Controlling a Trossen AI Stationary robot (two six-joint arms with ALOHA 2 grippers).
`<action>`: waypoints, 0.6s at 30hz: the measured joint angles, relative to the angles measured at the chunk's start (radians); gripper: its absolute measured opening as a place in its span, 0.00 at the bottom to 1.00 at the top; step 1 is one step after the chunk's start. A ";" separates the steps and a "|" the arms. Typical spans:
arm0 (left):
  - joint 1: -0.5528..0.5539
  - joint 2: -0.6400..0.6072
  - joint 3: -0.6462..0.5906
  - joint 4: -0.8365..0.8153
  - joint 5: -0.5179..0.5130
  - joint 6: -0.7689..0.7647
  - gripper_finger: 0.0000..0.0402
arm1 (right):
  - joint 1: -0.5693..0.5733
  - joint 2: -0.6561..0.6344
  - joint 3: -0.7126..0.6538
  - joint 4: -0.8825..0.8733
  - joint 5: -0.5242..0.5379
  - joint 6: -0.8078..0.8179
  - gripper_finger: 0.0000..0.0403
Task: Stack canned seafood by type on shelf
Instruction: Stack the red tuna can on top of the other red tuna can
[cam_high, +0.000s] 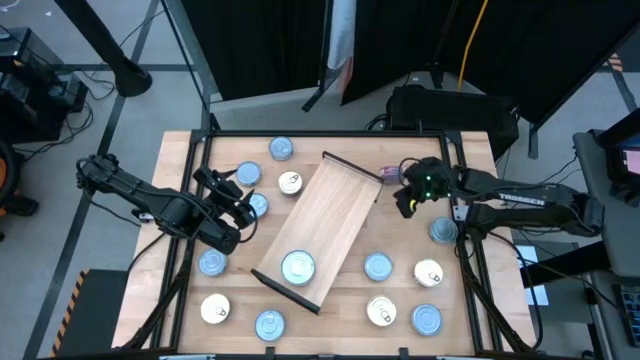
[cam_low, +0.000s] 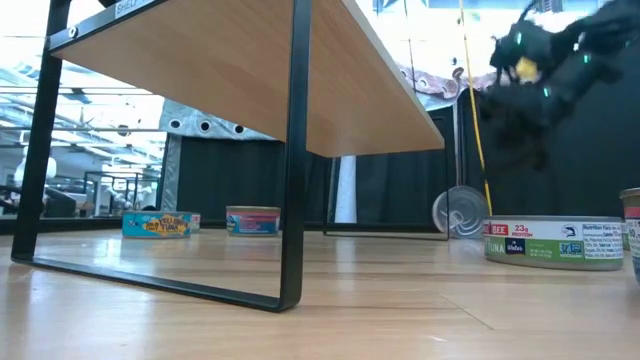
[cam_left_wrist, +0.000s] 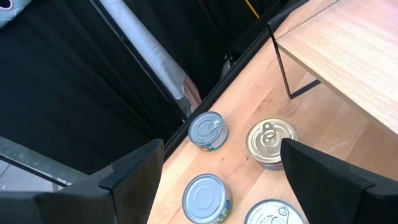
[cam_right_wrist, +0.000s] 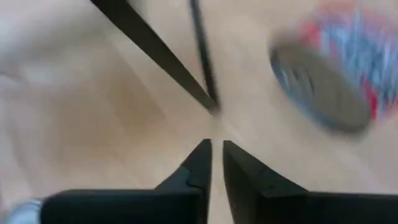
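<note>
High view, sweeping left to right: the left gripper (cam_high: 232, 205) hovers over the tabletop (cam_high: 180, 160) beside the shelf's left edge, fingers (cam_left_wrist: 134, 171) spread wide and empty, with blue-topped tins (cam_high: 247, 175) around it. In the middle, the shelf (cam_high: 325, 225) lies diagonally, its long axis running from the near-left to the far-right, a dark rail capping each short end. Just one blue-topped tin (cam_high: 298, 267) sits on it, down at the near end, so by my read the job has barely begun. Roughly a dozen tins are scattered loose, blue tops and pale pull-tab tops (cam_high: 428, 273) unsorted, nothing stacked. Over on the right, the right gripper (cam_high: 408, 200) hangs off the shelf's far end, fingers (cam_right_wrist: 196, 165) nearly pinched together and carrying nothing.
</note>
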 joint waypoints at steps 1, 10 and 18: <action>0.000 0.000 0.000 0.000 -0.001 0.000 0.80 | 0.010 -0.011 0.025 0.004 0.030 -0.013 0.13; 0.000 0.000 0.000 0.004 -0.002 0.000 0.80 | 0.024 0.032 0.239 -0.101 0.289 -0.360 0.56; 0.000 0.000 0.000 0.004 0.007 0.000 0.80 | -0.085 0.162 0.294 -0.122 0.198 -0.638 0.80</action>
